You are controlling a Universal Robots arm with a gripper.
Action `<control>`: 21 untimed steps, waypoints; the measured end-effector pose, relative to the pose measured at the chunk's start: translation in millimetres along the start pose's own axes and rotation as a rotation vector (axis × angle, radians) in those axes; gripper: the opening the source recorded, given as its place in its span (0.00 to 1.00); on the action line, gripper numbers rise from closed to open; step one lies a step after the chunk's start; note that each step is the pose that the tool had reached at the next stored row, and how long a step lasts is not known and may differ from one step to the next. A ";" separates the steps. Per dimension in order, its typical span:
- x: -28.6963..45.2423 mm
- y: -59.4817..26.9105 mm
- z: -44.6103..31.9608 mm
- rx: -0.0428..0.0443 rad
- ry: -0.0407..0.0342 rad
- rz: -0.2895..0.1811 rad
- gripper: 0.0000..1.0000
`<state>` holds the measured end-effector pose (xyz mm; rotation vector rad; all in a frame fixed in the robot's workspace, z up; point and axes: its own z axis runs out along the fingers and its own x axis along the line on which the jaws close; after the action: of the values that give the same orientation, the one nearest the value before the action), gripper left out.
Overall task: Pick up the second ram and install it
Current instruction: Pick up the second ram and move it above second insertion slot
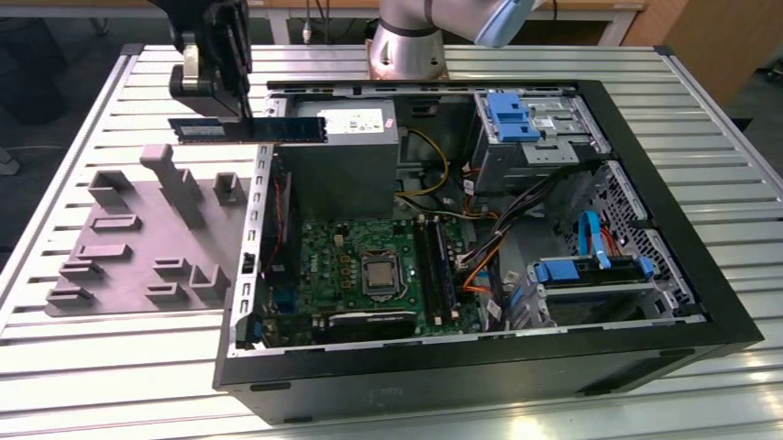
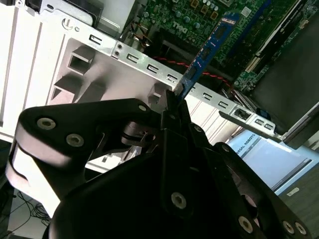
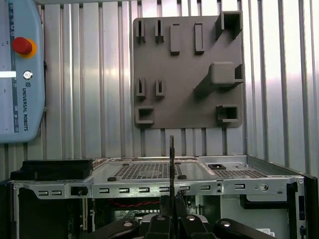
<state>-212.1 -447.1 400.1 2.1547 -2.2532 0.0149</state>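
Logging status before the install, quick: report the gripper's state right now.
Gripper: jaws shut on the second ram, held lifted near the computer case.

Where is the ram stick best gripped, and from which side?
Pinch its two flat faces near mid-length, coming from above the top edge, as the gripper does with the second ram: it is a thin board standing on edge, and the lower long edge is left free.

Slatted metal table: grey fixture plate beside open black computer case.
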 end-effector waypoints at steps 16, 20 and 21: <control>-1.2 -26.9 -0.3 -0.0002 0.0000 0.000 0.14; -1.6 -35.1 -0.4 -0.0004 0.0001 0.000 0.14; -1.7 -37.2 -0.4 -0.0004 0.0001 0.000 0.14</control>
<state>-174.9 -447.1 400.1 2.1545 -2.2529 0.0145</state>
